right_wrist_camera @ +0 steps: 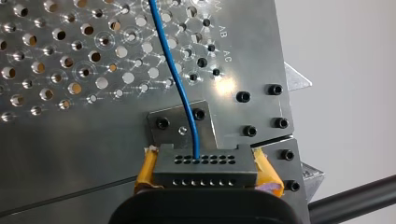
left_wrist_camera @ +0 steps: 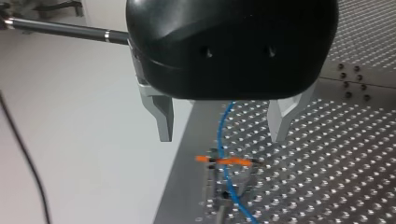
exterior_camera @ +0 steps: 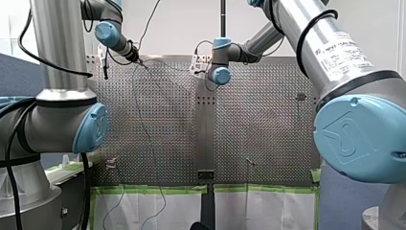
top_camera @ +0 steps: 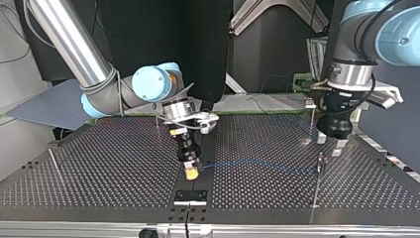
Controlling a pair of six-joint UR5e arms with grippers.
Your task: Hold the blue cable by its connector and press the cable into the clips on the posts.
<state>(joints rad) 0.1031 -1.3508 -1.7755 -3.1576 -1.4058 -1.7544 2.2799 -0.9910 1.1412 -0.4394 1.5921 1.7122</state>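
Observation:
The blue cable (top_camera: pixel 257 163) runs low over the perforated table (top_camera: pixel 99 168) from a dark multi-hole connector (right_wrist_camera: pixel 205 165). My right gripper (right_wrist_camera: pixel 208 175) is shut on that connector with its yellow pads (right_wrist_camera: pixel 145 173); in the top view, my right gripper (top_camera: pixel 190 171) is near the table's middle. At the top view's right, my left gripper (top_camera: pixel 330 145) hangs open just above a thin post (top_camera: pixel 321 166). In the left wrist view its metal fingers (left_wrist_camera: pixel 163 121) stand apart over the blue cable (left_wrist_camera: pixel 223 135), which crosses a post clip with an orange piece (left_wrist_camera: pixel 229 161).
Two more thin posts stand farther back, one (top_camera: pixel 311 116) at the top view's right and one (top_camera: pixel 157 120) behind my right wrist. A small bracket plate (top_camera: pixel 190 197) sits at the near edge. Another thin post stands at the left.

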